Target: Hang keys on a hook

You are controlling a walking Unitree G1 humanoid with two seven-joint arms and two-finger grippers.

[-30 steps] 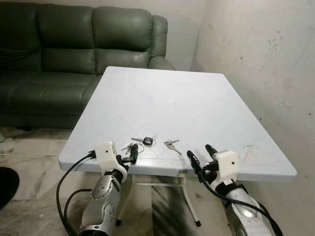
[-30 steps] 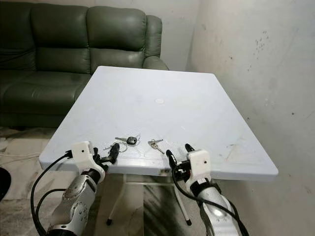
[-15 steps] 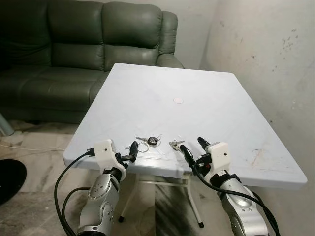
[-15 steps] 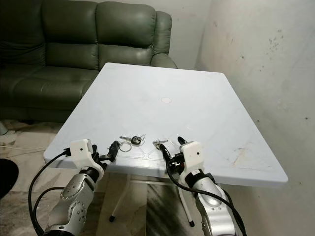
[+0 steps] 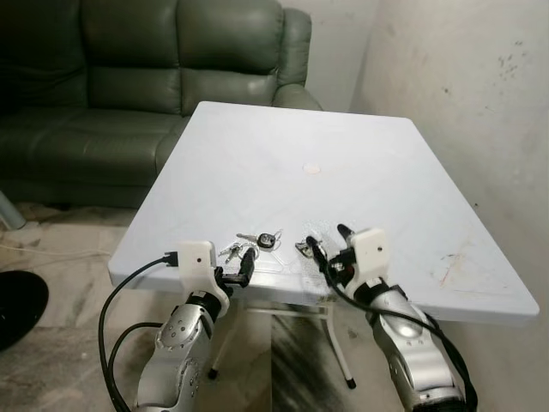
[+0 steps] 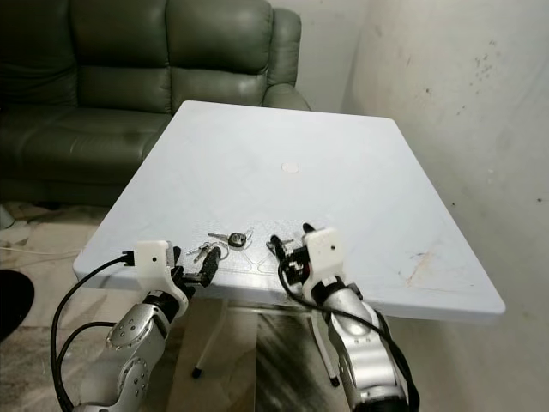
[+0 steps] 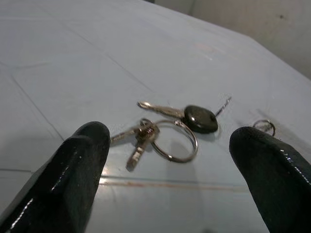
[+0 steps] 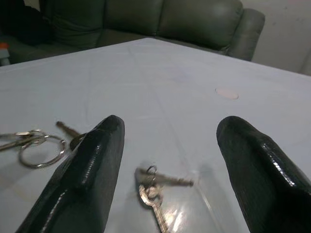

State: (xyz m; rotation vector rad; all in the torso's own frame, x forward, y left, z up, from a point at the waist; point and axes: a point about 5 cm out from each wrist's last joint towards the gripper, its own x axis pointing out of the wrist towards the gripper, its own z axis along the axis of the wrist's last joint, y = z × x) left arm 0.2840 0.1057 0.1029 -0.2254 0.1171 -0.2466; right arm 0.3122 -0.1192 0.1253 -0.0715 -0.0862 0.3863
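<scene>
Keys with a black-headed key on a wide ring (image 7: 167, 130) lie near the front edge of the white table (image 5: 283, 163), just ahead of the left gripper (image 5: 244, 266), whose fingers are spread apart and empty. To their right a smaller silver key set (image 8: 158, 187) rests on the tabletop between the parted, empty fingers of the right gripper (image 5: 328, 247). Over the past second that right gripper has advanced over the table to straddle this smaller set, which suggests a pickup is imminent. No hook is visible, possibly because it lies beyond the camera's field. A dark green sofa (image 5: 129, 77) stands behind the table.
</scene>
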